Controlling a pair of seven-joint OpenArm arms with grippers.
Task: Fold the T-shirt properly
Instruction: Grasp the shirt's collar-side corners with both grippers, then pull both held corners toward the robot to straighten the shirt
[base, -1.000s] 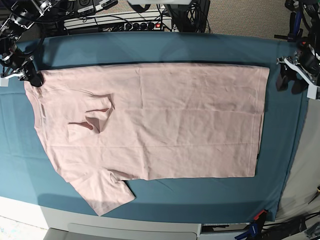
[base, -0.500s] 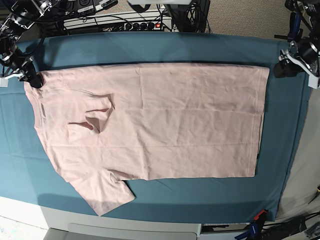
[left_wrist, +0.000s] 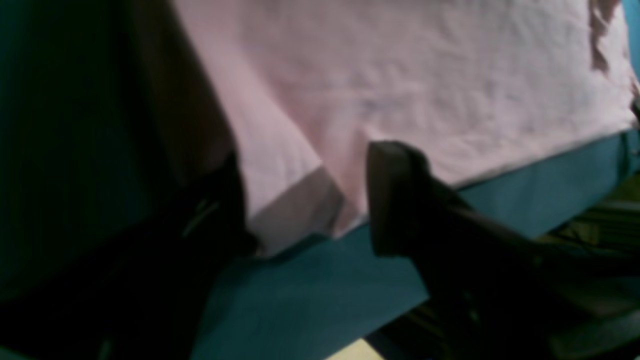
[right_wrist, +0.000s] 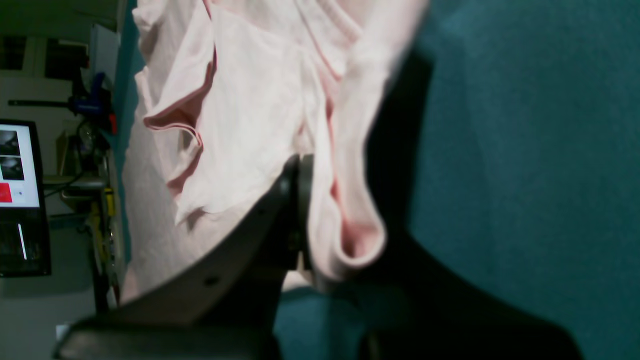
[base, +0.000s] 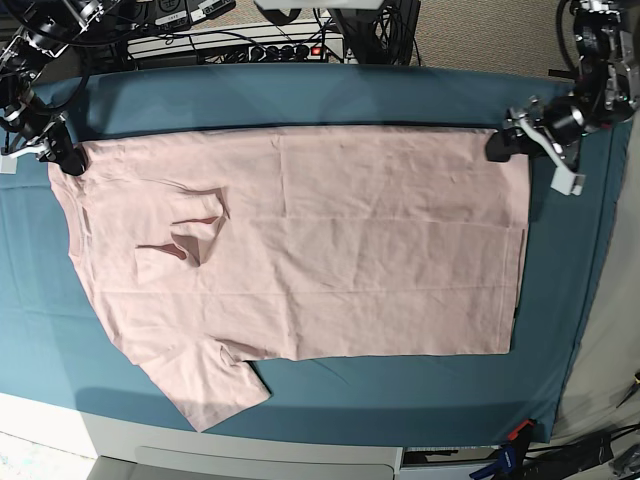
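Observation:
The pale pink T-shirt (base: 320, 240) lies spread flat, plain side up, on the teal table cloth (base: 300, 95). Its neck end is at the left, one sleeve (base: 190, 232) is folded onto the body, and the other sleeve (base: 210, 385) sticks out at the front. My left gripper (base: 500, 146) is at the shirt's far right hem corner. In the left wrist view the left gripper (left_wrist: 305, 210) is open, with that corner (left_wrist: 295, 210) between its fingers. My right gripper (base: 68, 158) is at the far left shoulder. The right wrist view shows the right gripper (right_wrist: 306, 220) shut on a fold of the T-shirt (right_wrist: 240, 100).
A power strip and cables (base: 250, 45) run along the table's back edge. A clamp (base: 515, 435) holds the cloth at the front right corner. A monitor (right_wrist: 20, 195) stands off the table in the right wrist view. Teal cloth borders the shirt on all sides.
My left gripper has moved leftward from beyond the shirt's right edge onto its far right corner. The right gripper and the shirt have not moved.

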